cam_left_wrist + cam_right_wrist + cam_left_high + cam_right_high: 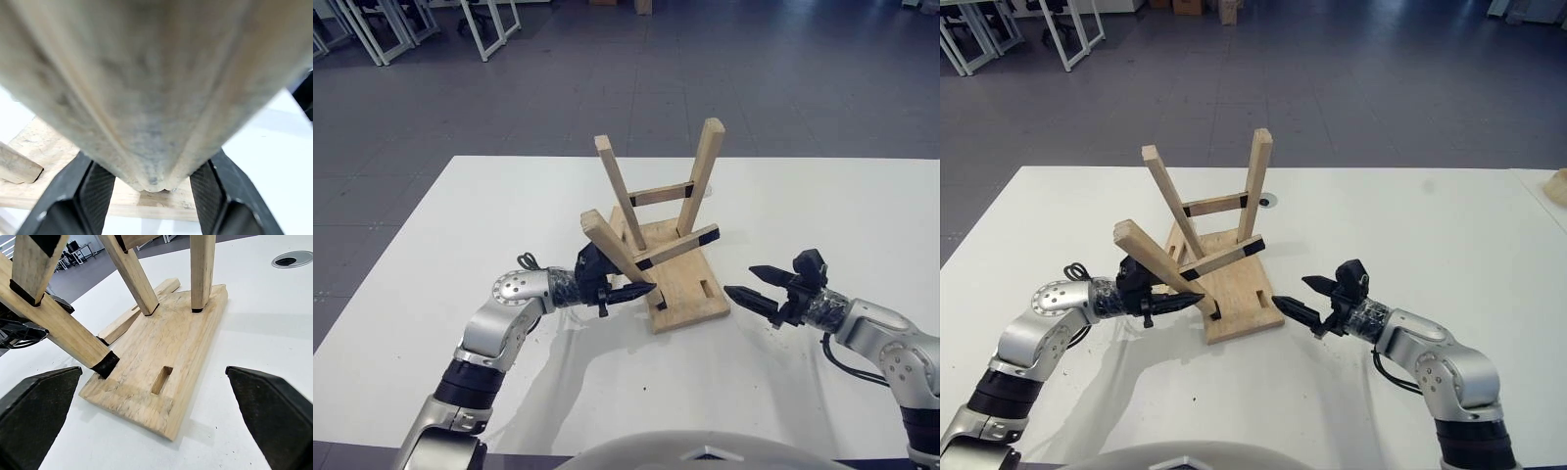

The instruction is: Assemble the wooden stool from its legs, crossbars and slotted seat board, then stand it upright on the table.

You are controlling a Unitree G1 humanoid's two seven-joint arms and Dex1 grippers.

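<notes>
The stool lies upside down, its slotted seat board [690,294] flat on the white table. Two legs [620,191] [702,176] stand up from it, joined by a crossbar [658,195]. A third leg [612,245] leans tilted at the board's front left, with a second crossbar [677,246] running from it. My left gripper [631,292] is shut on this tilted leg [156,88] near its lower end. One slot [161,380] in the board is empty. My right gripper [741,280] is open just right of the board's front corner, touching nothing. A loose wooden piece [137,316] lies beside the board.
A round cable grommet [1266,200] is set in the table [460,245] behind the stool. A small wooden thing [1557,186] sits at the table's far right edge. Bare tabletop spreads to the right and in front of the board.
</notes>
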